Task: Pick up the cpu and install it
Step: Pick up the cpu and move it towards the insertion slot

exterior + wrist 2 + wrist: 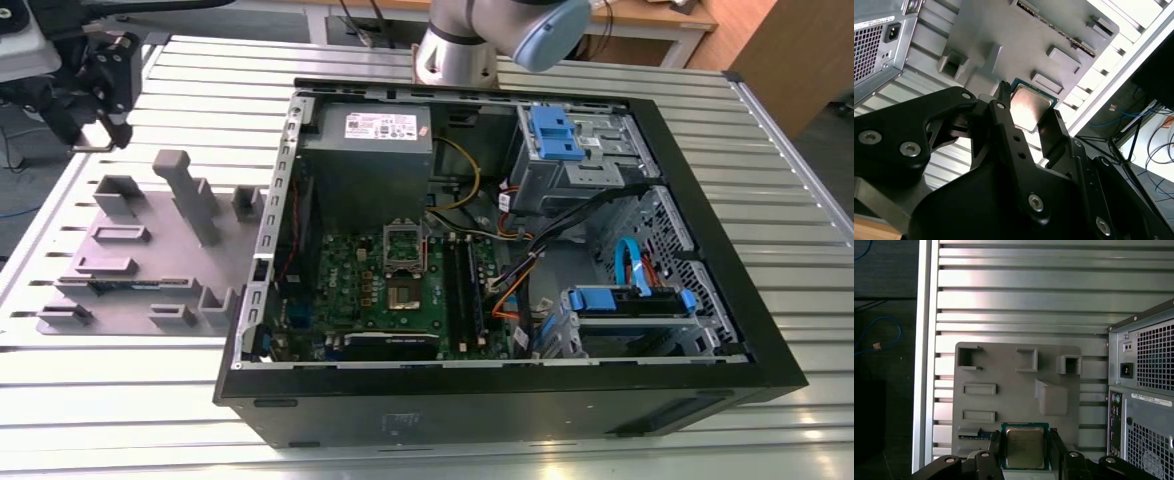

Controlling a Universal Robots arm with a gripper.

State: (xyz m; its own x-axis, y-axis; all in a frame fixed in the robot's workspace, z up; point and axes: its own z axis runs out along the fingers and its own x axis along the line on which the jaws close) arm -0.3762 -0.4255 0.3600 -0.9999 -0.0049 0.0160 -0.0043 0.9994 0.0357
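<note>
1. Counter of ribbed aluminium (120, 400) in the exterior view carries a black, open-sided PC case (534, 395), laid flat so that its green motherboard (354, 300) faces up and can be reached from above. On the board the square socket (404, 296) lies bare. Its dark metal frame (404, 243) is tipped up just beside it, which I judge leaves the seat ready for a chip. On the exterior view's left, beside the case, sits a grey plastic holder plate with stepped blocks (154, 262). The black two-fingered gripper (98, 135) hangs past the plate's far end, well apart from the socket.

2. In the second wrist view, the small flat square cpu with a pale silver-grey metal top (1030, 106) sits between the gripper's black fingers (1006, 130). They press on its opposite edges, so the gripper is pinching it. The metal top faces the wrist, and so, by my reading, the contact side points downward for seating.

3. In the first wrist view the cpu lies level between the fingers, its thin green border showing, over the plate's near edge. The edge grip probably keeps the underside free. The case's vented grey rear panel (1149, 390) is near. The pick looks done, and the install is not yet done.
</note>
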